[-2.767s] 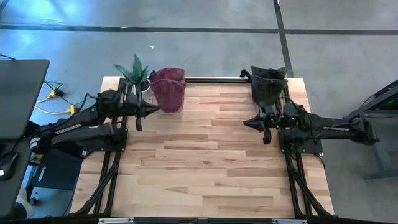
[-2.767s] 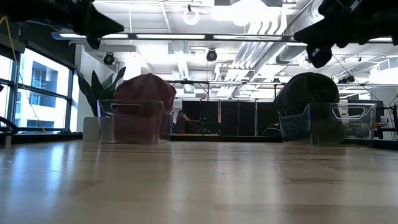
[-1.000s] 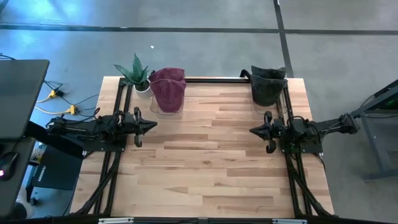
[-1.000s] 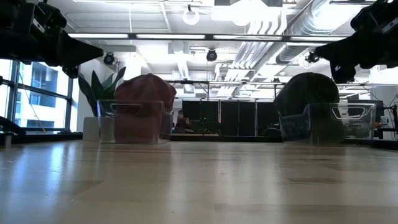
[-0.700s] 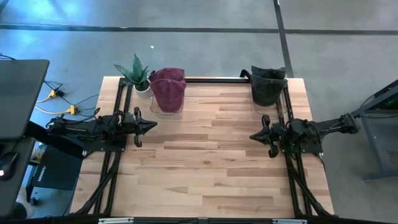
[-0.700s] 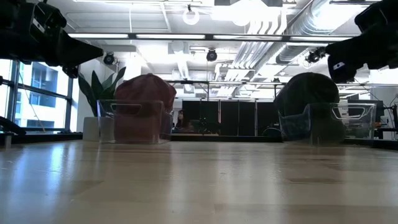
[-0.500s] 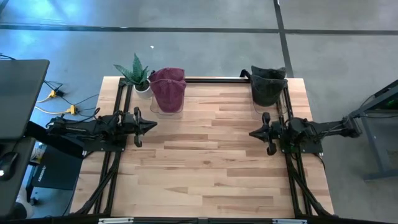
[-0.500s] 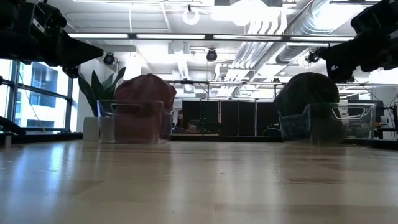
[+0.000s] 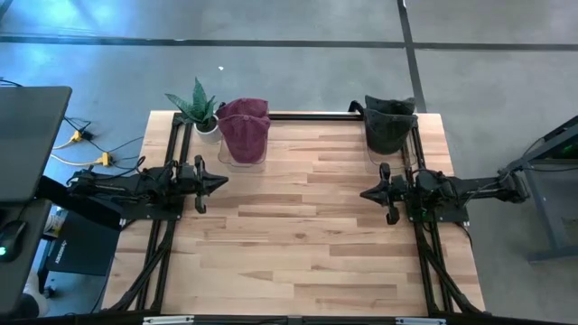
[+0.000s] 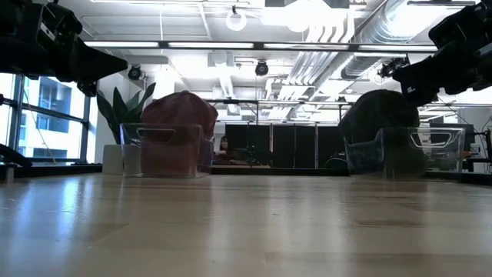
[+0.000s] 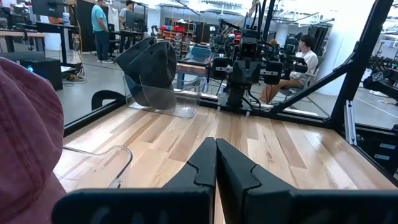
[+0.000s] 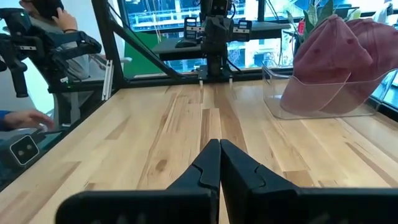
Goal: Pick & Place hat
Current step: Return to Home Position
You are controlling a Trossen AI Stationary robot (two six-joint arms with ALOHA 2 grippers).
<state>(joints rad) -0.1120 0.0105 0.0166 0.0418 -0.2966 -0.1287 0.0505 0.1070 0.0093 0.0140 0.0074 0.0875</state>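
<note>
Wood table (image 9: 298,226) | L hand (image 11: 216,144), R hand (image 12: 219,146) together in wrist cams | overhead: prob. same

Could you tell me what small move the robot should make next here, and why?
Probably just settle both arms at the table's sides: the red caps sit in the left bin, the black cap in the right bin, and the left gripper and right gripper are shut on nothing.
</note>
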